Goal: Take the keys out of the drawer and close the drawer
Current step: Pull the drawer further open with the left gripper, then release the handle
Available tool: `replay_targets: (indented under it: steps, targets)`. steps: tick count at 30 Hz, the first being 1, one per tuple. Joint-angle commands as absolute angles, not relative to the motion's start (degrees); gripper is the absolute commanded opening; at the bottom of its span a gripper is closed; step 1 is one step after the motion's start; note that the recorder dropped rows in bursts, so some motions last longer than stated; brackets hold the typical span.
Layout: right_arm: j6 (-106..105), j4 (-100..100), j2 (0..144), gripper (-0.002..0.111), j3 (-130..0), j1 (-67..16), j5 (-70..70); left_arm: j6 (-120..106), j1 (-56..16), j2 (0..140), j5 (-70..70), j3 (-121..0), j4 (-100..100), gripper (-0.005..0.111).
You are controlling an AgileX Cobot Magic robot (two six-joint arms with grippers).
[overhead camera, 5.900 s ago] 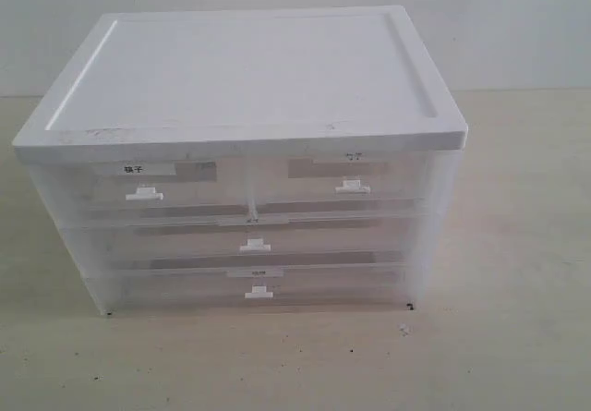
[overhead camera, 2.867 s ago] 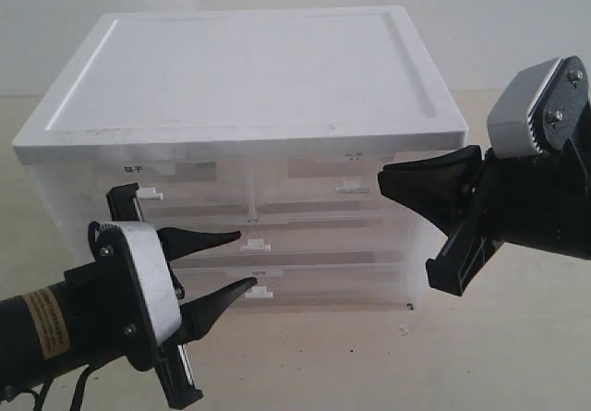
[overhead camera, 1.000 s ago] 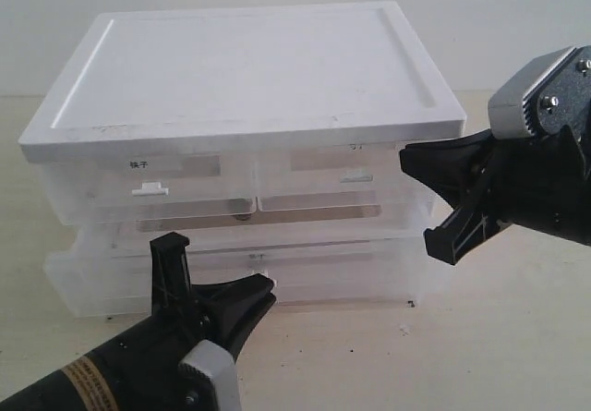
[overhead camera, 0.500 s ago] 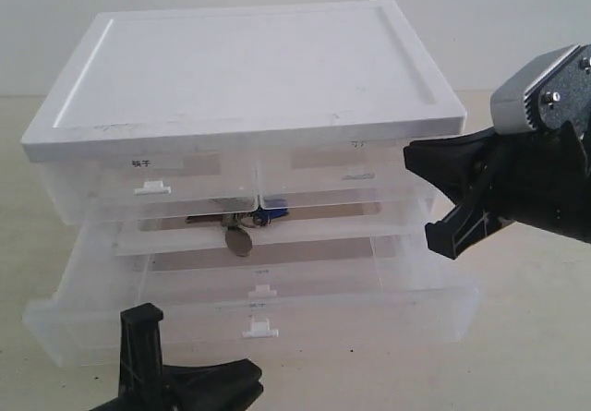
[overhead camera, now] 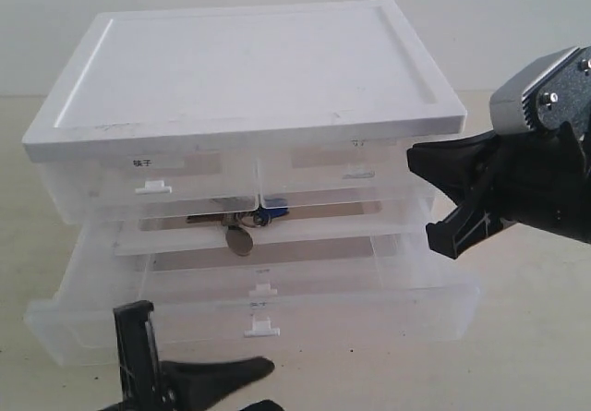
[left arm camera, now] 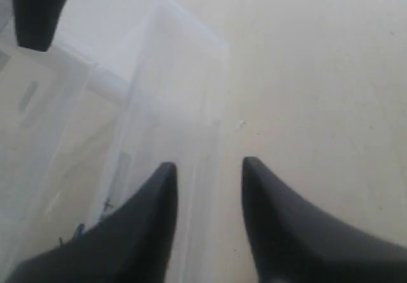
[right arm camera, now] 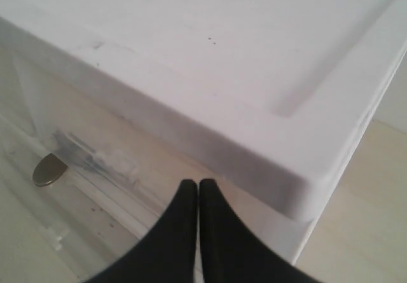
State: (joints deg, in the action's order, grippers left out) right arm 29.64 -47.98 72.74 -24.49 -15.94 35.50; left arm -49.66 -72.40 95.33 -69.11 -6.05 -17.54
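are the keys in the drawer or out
In. The keys lie inside the pulled-out clear drawer, plainly visible in the exterior view.

Ext front-on, slightly above translucent plastic drawer cabinet w/ white lid [overhead camera: 249, 69]. L wrist: close over pulled-out clear drawer [left arm camera: 184, 86]. R wrist: close on same lid.

A: Exterior view. The left gripper [overhead camera: 268, 385] is cut by the bottom edge; only its fingers [overhead camera: 217, 374] show. The right gripper [overhead camera: 417, 160] runs off the side edge.

B: Noted. The keys [overhead camera: 242, 226], beyond the left fingertips, sit partly hidden under the upper drawers [overhead camera: 185, 187]; key count not resolvable. The drawer labels [overhead camera: 140, 163] are too small to read.

A: Left wrist view. Dark and blue specks [left arm camera: 75, 231] beside one finger's base, too blurred to name.

B: Right wrist view. A dull oval piece [right arm camera: 49, 170], off to one side of the fingertips; whatever it hangs from is lost behind frosted plastic.
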Motion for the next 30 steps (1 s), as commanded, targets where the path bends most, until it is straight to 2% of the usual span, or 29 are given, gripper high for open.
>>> replay_targets:
  steps: [1, 3, 8, 10, 14, 22, 30]
  targets:
    - [29.7, -47.0, 72.7, 0.0, -24.6, -15.5, 34.8, -40.9, -72.6, 90.7, -70.0, -6.9, -25.5, 0.057]
    - [29.7, -47.0, 72.7, 0.0, -24.6, -15.5, 34.6, -39.9, -72.6, 88.3, -65.4, -8.3, -29.5, 0.061]
    - [29.7, -47.0, 72.7, 0.0, -24.6, -15.5, 34.5, -48.2, -72.6, 80.5, -40.5, -16.8, -37.1, 0.06]
    - [29.7, -47.0, 72.7, 0.0, -24.6, -15.5, 34.5, -55.8, -72.1, 77.8, -29.0, -21.6, -42.4, 0.059]
    - [29.9, -47.0, 72.7, 0.0, -24.6, -15.5, 34.5, -74.8, -70.7, 75.5, -15.8, -28.5, -56.2, 0.059]
    - [31.0, -47.2, 72.7, 0.0, -24.6, -15.5, 34.2, -117.2, -65.9, 79.2, -20.5, -33.6, -89.7, 0.055]
    - [31.0, -47.2, 72.7, 0.0, -24.6, -15.5, 34.3, -122.1, -65.5, 82.1, -26.3, -34.0, -91.6, 0.053]
